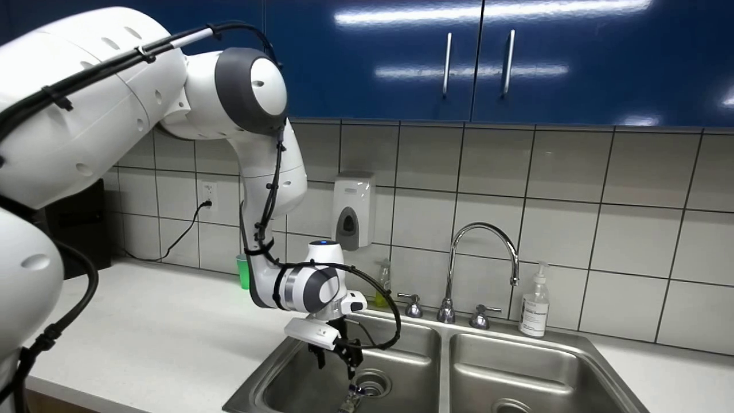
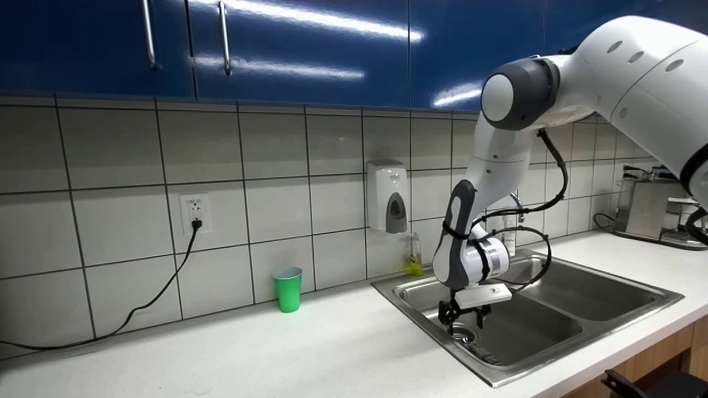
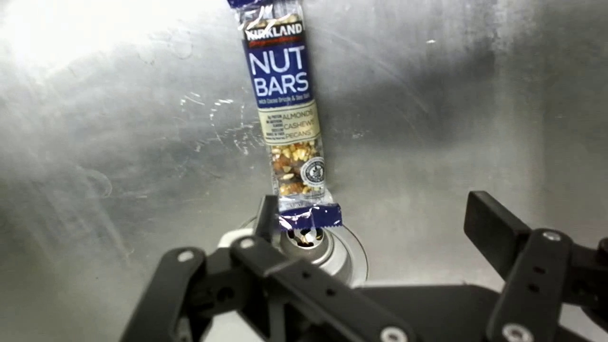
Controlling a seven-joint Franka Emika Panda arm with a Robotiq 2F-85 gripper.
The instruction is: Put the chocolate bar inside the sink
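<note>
Blue cupboards (image 1: 579,63) and pale wall tiles (image 1: 636,238) are seen above a steel sink (image 1: 445,367) with 2 basins (image 1: 510,353). The nut bar (image 3: 285,109) (wrapped in blue and clear film) is laid in the basin nearer the green cup (image 2: 288,290), 1 end at the drain (image 3: 339,256). The claw (image 3: 373,216) is suspended above with jaws spread apart.

- nut bar (image 3: 287,109) lying in the sink (image 1: 445,373), one end over the drain (image 3: 330,254)
- gripper (image 3: 373,221) just over the sink
- cup (image 2: 288,290) off left on the counter (image 2: 249,354), both exterior views
</note>
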